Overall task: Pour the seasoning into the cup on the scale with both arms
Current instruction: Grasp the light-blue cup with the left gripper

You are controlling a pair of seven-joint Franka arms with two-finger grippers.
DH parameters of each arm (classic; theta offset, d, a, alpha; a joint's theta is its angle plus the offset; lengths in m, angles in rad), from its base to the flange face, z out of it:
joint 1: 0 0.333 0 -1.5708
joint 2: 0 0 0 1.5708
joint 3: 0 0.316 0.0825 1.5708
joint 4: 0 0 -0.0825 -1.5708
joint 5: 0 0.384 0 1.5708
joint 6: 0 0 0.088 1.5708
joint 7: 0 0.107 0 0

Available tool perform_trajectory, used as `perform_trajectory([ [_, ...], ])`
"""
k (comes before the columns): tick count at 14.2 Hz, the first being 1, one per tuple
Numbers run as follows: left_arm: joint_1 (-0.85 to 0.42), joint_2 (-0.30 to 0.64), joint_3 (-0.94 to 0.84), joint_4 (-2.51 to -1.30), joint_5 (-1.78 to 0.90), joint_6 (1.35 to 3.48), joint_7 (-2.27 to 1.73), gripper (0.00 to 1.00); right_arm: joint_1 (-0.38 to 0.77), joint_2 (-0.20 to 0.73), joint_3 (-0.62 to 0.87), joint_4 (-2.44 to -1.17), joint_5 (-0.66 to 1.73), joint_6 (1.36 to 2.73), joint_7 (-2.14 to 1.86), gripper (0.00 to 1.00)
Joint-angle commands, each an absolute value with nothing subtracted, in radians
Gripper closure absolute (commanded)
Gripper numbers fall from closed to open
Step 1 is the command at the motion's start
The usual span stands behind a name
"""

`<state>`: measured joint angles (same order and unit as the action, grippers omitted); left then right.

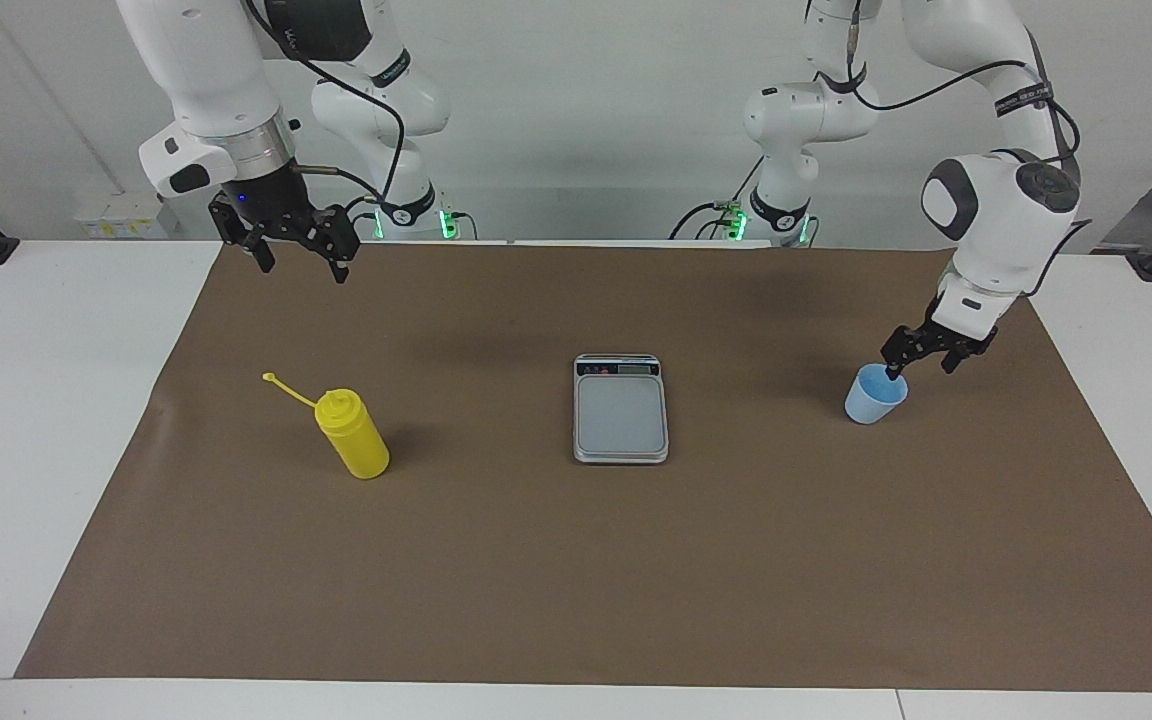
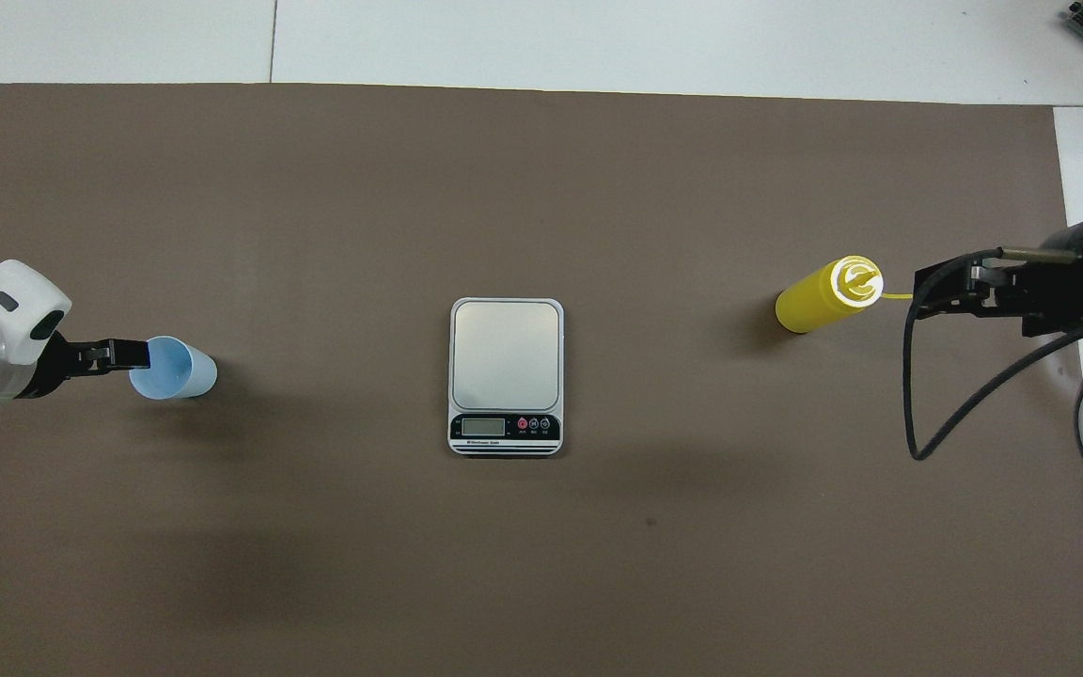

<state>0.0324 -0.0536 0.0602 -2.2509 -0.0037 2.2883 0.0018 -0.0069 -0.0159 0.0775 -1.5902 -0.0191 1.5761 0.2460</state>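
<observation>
Yellow bottle (image 1: 353, 435) stands upright on the brown mat (image 1: 576, 560) toward the right arm's end of the table, long axis vertical, nozzle pointing up; thin cap strap (image 1: 288, 390) sticks out sideways from the top toward that same end. Scale (image 1: 620, 409) lies flat mid-mat, long axis running toward and away from the robots, display strip (image 2: 505, 427) at the end nearer the robots, plate bare. Blue cup (image 1: 875, 393) stands upright, mouth up, toward the left arm's end, well apart from the scale. Left gripper (image 1: 918, 366) is down at the cup's rim, fingers spread, one fingertip (image 1: 892, 372) dipping inside the mouth, the other outside the wall; cup sits on the mat. Right gripper (image 1: 298, 264) hangs high in the air above the bottle, fingers spread, nothing in them
</observation>
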Motion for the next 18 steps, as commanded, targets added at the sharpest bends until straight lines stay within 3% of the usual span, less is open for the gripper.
perform_trajectory([
  [1, 0.032, -0.060, 0.074, -2.304, 0.009, 2.348, 0.003, 0.00, -0.018, -0.015, 0.083, -1.588, -0.008, 1.586, 0.255, 0.00],
  [10, 0.028, -0.075, 0.072, -2.379, 0.008, 2.384, -0.005, 0.00, -0.018, -0.015, 0.083, -1.588, -0.008, 1.578, 0.253, 0.00],
  [11, 0.023, -0.075, 0.072, -2.381, 0.008, 2.384, -0.006, 0.04, -0.018, -0.015, 0.083, -1.588, -0.008, 1.577, 0.253, 0.00],
  [13, 0.017, -0.074, 0.072, -2.379, 0.008, 2.385, -0.009, 0.22, -0.018, -0.015, 0.083, -1.588, -0.008, 1.577, 0.253, 0.00],
  [18, -0.005, -0.069, 0.068, -2.379, 0.006, 2.411, -0.035, 0.41, -0.018, -0.015, 0.083, -1.588, -0.008, 1.577, 0.253, 0.00],
])
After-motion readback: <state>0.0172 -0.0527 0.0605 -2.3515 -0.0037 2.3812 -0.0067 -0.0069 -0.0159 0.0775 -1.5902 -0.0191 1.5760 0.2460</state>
